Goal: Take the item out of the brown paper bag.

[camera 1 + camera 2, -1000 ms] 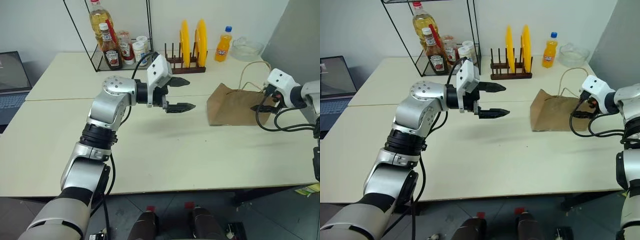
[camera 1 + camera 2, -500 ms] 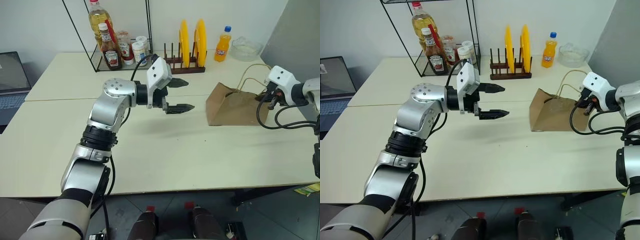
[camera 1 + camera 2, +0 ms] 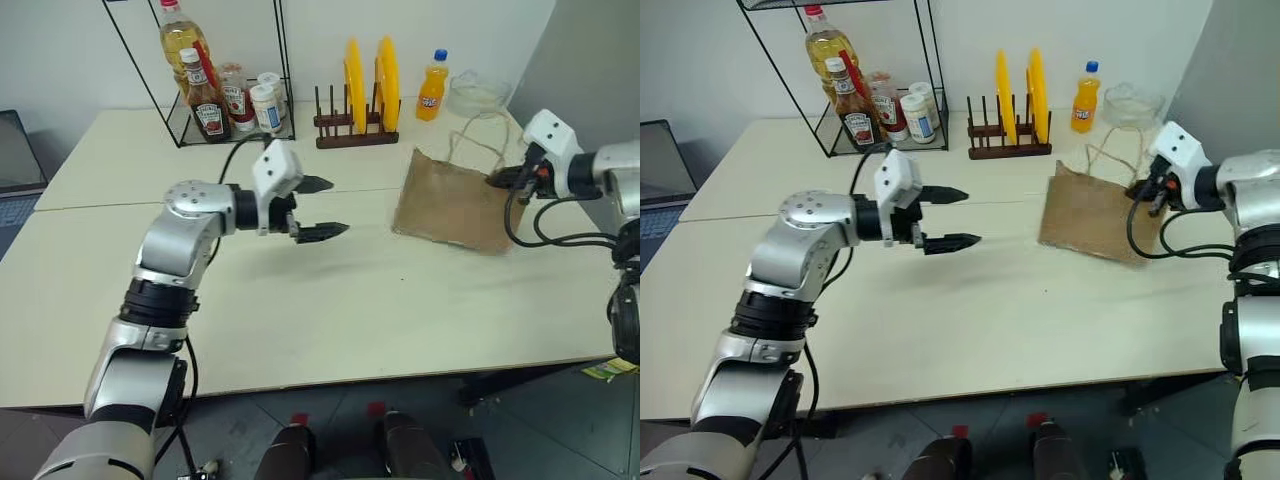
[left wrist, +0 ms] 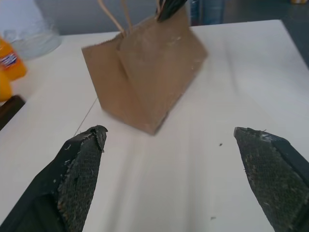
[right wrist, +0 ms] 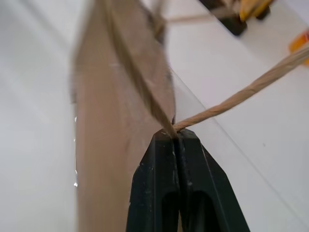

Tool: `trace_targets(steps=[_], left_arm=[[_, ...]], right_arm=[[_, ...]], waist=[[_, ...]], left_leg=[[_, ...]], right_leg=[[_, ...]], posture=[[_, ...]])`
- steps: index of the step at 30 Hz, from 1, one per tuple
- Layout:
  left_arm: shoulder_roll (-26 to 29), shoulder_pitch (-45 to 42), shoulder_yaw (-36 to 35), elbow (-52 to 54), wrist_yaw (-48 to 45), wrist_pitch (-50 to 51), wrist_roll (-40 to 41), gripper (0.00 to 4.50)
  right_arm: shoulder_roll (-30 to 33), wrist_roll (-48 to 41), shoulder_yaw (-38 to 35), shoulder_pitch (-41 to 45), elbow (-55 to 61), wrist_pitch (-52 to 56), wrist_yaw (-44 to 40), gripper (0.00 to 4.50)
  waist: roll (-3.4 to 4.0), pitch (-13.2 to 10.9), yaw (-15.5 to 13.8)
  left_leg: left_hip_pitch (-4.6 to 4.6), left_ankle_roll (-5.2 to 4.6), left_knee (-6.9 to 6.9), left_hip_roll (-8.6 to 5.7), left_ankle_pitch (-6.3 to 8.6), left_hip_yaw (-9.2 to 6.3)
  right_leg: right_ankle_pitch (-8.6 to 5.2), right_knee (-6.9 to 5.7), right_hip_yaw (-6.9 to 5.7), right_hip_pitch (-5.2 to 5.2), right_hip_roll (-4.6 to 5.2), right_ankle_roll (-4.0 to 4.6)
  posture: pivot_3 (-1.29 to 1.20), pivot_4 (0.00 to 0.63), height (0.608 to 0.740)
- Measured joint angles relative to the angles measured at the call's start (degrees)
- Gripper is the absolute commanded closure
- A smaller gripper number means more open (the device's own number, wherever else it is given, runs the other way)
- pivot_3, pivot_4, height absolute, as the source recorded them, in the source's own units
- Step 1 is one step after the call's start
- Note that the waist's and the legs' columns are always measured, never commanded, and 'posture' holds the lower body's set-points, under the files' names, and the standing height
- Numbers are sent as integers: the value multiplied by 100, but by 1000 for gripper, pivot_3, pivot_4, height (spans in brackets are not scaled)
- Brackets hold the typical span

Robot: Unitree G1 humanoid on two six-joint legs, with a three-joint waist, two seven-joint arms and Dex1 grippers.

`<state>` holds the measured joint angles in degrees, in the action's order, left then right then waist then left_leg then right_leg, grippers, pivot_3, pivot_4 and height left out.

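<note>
Right wrist view shows the right pincer (image 5: 176,136) clamped on the brown paper bag (image 3: 448,202) rim, lifting it tilted off the bench (image 3: 380,300); the left pincer (image 3: 325,208) hangs wide open, the item presumably hidden inside.

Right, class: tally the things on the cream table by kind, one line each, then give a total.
Upright yellow plates in the dark wooden rack: 2
Orange soda bottle with blue cap: 1
Kraft-brown paper bag with twine handles: 1
Clear glass bowl: 1
Total: 5, not counting the crowded wire shelf's bottles.
</note>
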<state>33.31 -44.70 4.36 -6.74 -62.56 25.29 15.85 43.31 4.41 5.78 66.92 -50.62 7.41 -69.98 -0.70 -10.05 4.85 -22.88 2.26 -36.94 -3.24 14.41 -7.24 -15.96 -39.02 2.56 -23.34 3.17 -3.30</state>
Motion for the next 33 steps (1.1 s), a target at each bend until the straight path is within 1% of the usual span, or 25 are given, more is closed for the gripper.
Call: trace_targets(steps=[3,5,8,13,18,22,30,31,32,33], left_arm=[[247,403,-304,405,216,336,142,0],[313,578,-471,664,357,529,223,0],[446,951,-740,1211,644,845,376,0],[632,1511,-1148,1878,1088,1299,582,0],[667,1659,-1261,2156,1375,1448,727,0],[617,1605,-1236,2187,1461,1448,833,0],[438,1200,-802,2058,1388,1400,968,0],[433,1168,-747,2021,1361,1397,968,0],[428,1144,-715,2002,1338,1390,968,0],[421,1084,-662,1919,1301,1329,960,0]], right_arm=[[-387,-162,-21,-31,586,346,33,4488],[-629,-240,-27,7,696,464,92,4488],[-1071,-291,-18,197,572,540,257,4488],[-1508,-283,16,614,8,333,394,4488],[-1478,-200,100,661,-429,5,389,4488],[-1197,-68,119,699,-684,-80,386,4488],[-976,-19,172,550,-672,226,255,4488],[-955,-13,184,489,-661,250,251,4089],[-931,-11,188,435,-644,263,250,4052],[-885,5,221,389,-636,293,246,3831]], waist=[[0,0,6],[0,0,7],[0,0,28],[0,0,4],[0,-1,-118],[0,-1,-188],[0,-1,-162],[0,-1,-161],[0,-1,-161],[0,-1,-161]], left_leg=[[1,0,0,1,0,-5],[1,0,-1,0,0,-9],[6,0,0,2,1,-7],[0,0,1,-1,1,-15],[-4,0,-1,-8,0,-18],[-6,0,0,-9,1,-18],[-5,0,1,-6,0,-14],[-5,0,1,-7,0,-13],[-5,0,0,-7,0,-13],[-5,0,0,-7,0,-13]], right_leg=[[0,1,0,-1,0,1],[1,0,-2,0,0,1],[2,-3,1,-1,-1,1],[3,-4,-4,-5,-1,4],[5,0,-7,-4,3,8],[5,2,-9,-4,3,8],[5,1,-7,-4,1,8],[5,1,-7,-4,1,8],[5,1,-7,-4,1,8],[5,1,-7,-4,1,8]], posture=[[0,150,740],[0,150,740],[0,150,740],[0,150,740],[0,150,740],[0,150,740],[0,150,740],[0,150,740],[0,150,740],[0,150,740]])
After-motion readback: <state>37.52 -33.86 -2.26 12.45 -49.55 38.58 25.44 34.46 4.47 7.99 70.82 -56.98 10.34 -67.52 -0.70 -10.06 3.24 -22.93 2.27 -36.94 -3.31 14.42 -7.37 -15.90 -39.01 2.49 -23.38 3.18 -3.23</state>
